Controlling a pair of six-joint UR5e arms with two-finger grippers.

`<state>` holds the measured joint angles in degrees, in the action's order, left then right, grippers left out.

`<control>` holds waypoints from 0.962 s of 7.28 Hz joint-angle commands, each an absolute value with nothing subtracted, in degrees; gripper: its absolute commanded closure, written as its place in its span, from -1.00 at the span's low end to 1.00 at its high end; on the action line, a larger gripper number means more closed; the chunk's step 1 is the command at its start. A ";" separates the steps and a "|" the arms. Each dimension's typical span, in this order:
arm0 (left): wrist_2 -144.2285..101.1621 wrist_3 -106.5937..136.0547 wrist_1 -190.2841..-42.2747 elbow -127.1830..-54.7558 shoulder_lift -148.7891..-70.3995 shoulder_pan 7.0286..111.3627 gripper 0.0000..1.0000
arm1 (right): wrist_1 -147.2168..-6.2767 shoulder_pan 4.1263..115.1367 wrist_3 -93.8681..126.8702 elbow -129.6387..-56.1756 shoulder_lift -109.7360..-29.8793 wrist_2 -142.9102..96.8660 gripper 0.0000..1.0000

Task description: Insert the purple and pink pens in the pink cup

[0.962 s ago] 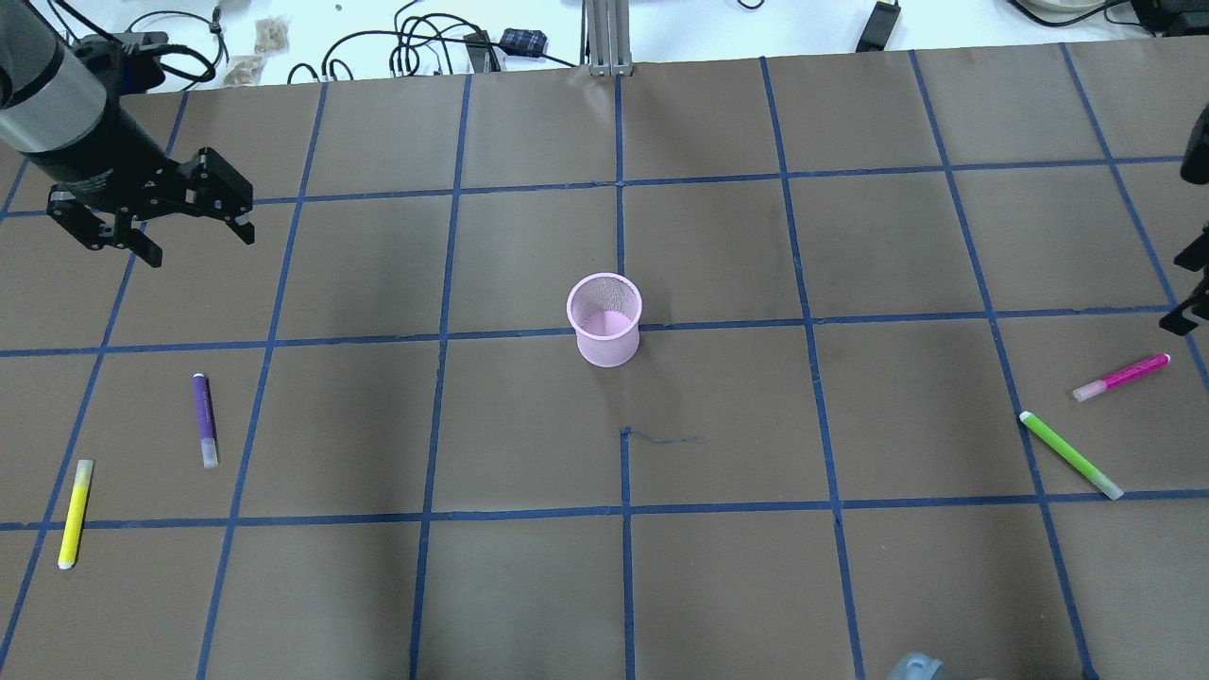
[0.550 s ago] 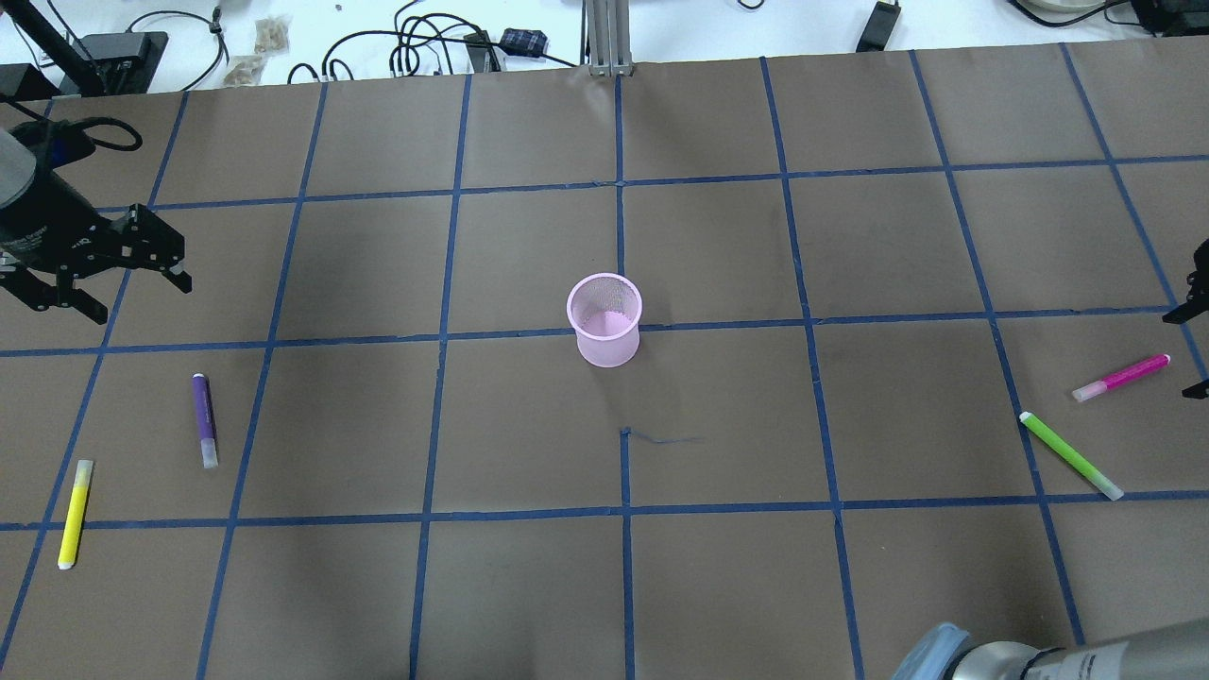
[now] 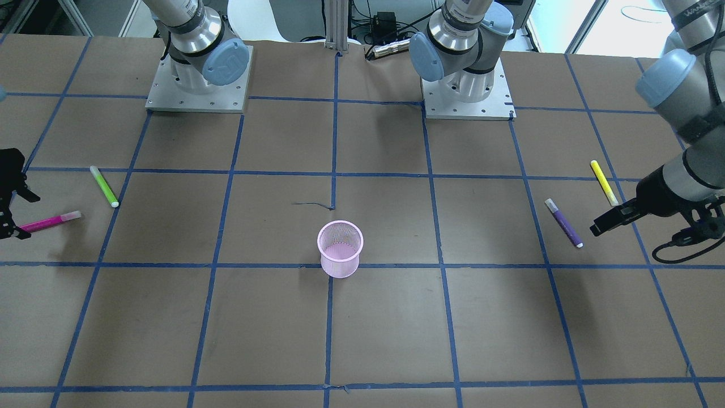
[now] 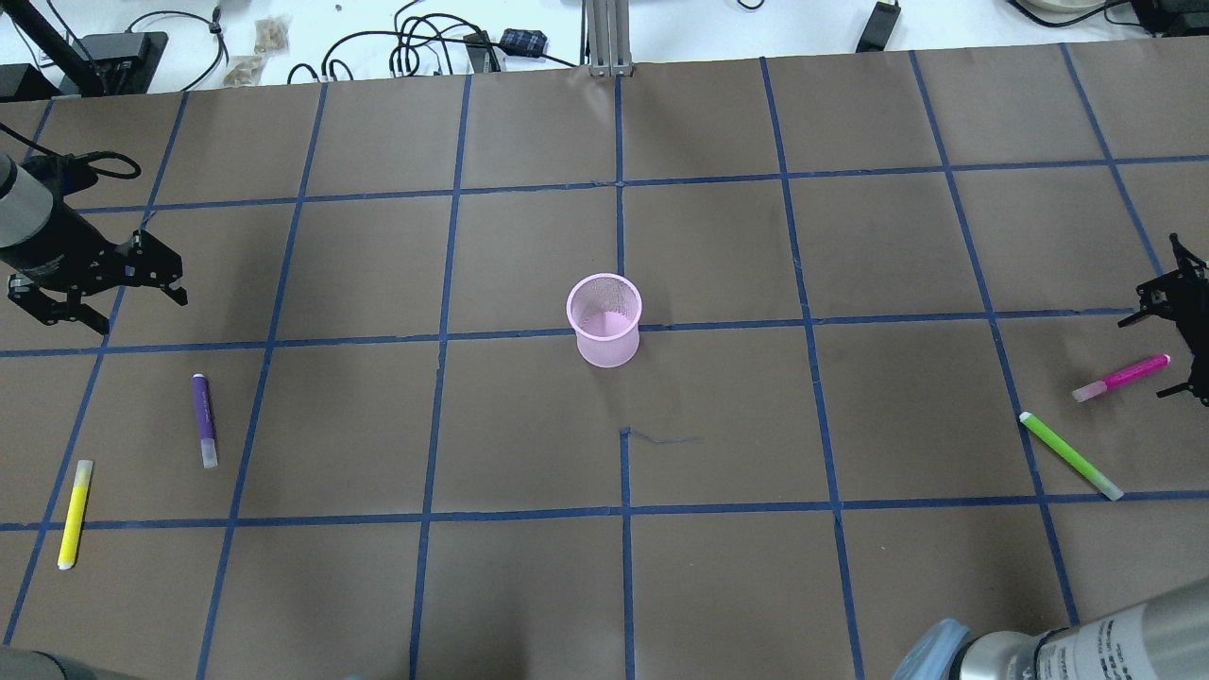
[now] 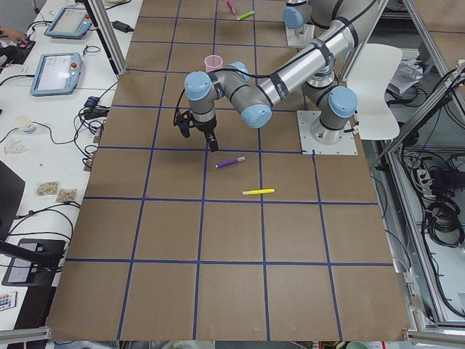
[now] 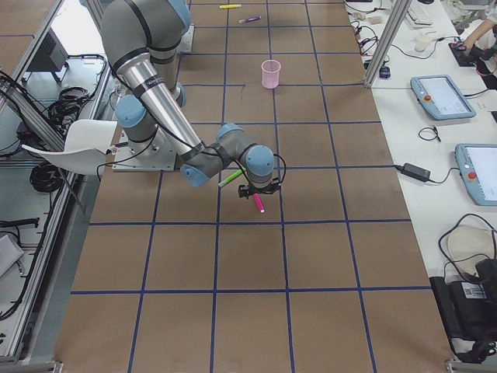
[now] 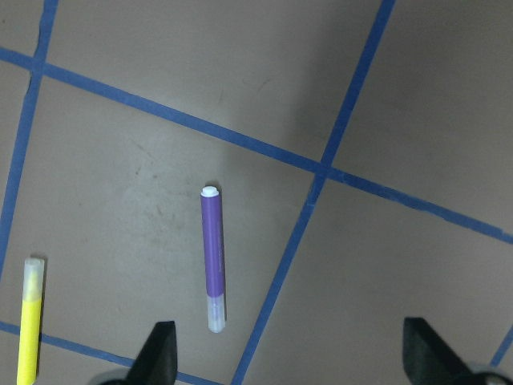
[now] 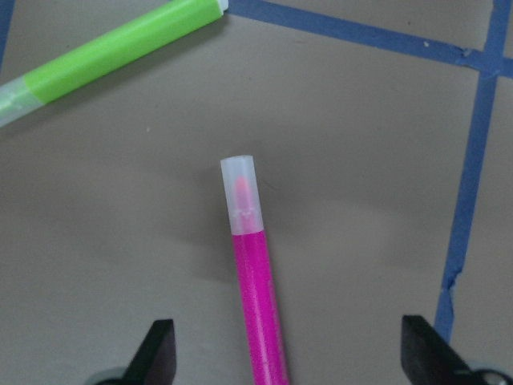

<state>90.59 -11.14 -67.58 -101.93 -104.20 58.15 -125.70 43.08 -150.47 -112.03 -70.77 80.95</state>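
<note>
Overhead, front views opposed across cup [image 4: 604, 319]

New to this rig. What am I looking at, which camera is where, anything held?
Two robot arms bolted to one table, each ending in a two-finger pincer. Cameras: one above and behind the robot, one facing it, one at each table end, one on each wrist. On the table: an upright pink mesh cup in the middle, purple pen and yellow pen on the robot's left, pink pen and green pen on its right. The left pincer hangs open near the purple pen, the right pincer open over the pink pen. Nothing is held.
</note>
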 commanded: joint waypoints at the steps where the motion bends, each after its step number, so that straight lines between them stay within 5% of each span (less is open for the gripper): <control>1: 91.05 -13.70 -62.14 -107.12 -105.12 56.17 -1.00 | -125.33 43.07 -152.84 -112.15 -70.31 76.49 -0.98; 7: 91.23 -13.45 -56.78 -109.42 -112.05 55.90 -1.00 | -111.97 42.89 -159.74 -103.12 -64.54 77.25 -0.85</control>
